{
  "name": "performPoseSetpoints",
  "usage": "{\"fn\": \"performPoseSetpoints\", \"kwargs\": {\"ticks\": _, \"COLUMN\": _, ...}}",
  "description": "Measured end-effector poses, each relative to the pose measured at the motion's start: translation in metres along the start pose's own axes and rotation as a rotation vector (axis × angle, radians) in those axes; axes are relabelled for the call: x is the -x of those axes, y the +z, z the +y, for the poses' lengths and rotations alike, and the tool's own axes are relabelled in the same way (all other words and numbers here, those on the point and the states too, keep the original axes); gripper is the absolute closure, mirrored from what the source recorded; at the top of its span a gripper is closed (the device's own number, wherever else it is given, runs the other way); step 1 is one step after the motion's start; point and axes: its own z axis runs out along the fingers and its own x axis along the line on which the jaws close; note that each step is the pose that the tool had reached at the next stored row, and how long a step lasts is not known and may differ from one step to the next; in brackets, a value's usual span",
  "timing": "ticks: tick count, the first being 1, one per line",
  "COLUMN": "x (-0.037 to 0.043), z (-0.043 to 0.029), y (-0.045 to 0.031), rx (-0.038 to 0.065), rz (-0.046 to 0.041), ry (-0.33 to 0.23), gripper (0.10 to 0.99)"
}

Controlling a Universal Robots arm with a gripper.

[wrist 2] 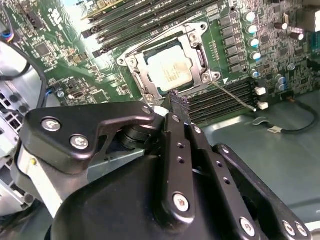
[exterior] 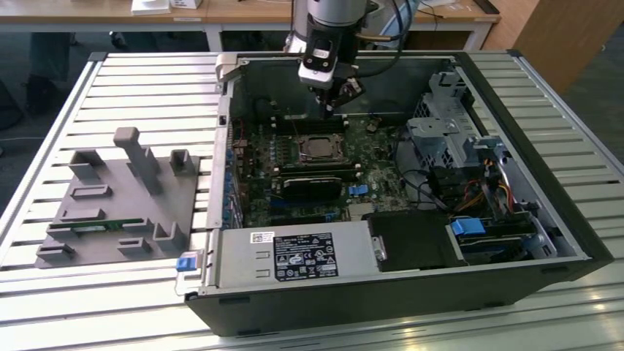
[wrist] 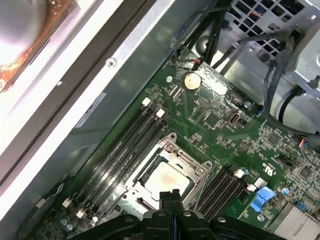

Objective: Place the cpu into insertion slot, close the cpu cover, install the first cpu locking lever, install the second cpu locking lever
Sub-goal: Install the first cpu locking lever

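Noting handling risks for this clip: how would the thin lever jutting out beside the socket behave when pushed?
The lever is a thin wire rod, so it probably flexes and springs a little. Its smooth, shiny metal may let the shut hand slip off. Fixed at a corner of the socket, it likely swings rather than slides.

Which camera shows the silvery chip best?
Second wrist view: the cpu shows large and clear. In the first wrist view the gripper covers one edge; the exterior view shows it small.
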Motion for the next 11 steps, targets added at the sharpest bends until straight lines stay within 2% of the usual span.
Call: {"fn": "performPoseSetpoints", "kwargs": {"ticks": 11, "x": 0.0, "z": 0.0, "y": 0.0, "rx": 0.001, "rz": 0.0017, "ry": -0.122, "gripper": 0.98}}
